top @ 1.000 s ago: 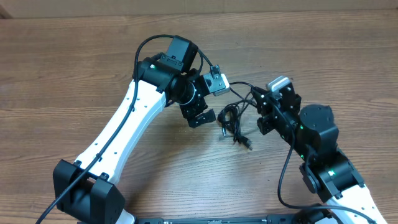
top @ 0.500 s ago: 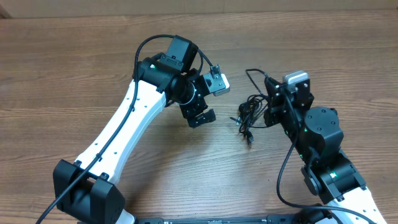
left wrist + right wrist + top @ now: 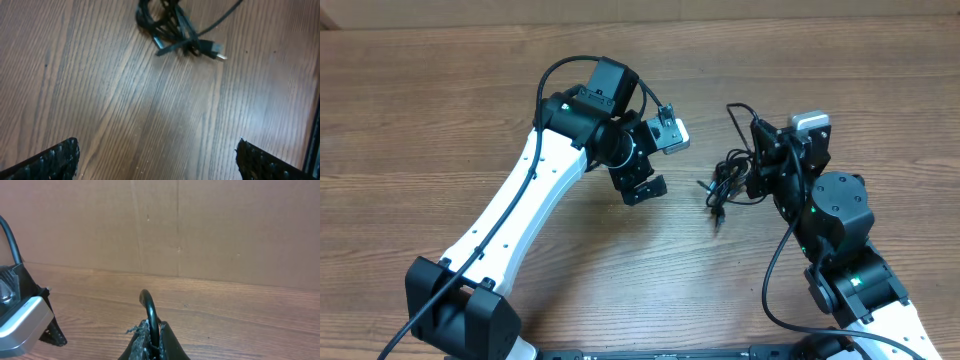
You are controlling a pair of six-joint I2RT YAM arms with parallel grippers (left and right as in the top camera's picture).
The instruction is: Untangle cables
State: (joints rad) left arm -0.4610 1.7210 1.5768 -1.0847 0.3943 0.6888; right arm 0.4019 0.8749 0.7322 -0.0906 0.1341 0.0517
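While our right gripper [image 3: 150,341] clenches the cables [image 3: 725,181] at frame right, the knot lies rightward of our spread, empty left gripper [image 3: 157,155].

No legible text or markings.

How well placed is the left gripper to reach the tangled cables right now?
Probably well placed: the left gripper is open, the cables sit just ahead of it, and only bare table lies between. The right gripper is shut on one strand, though.
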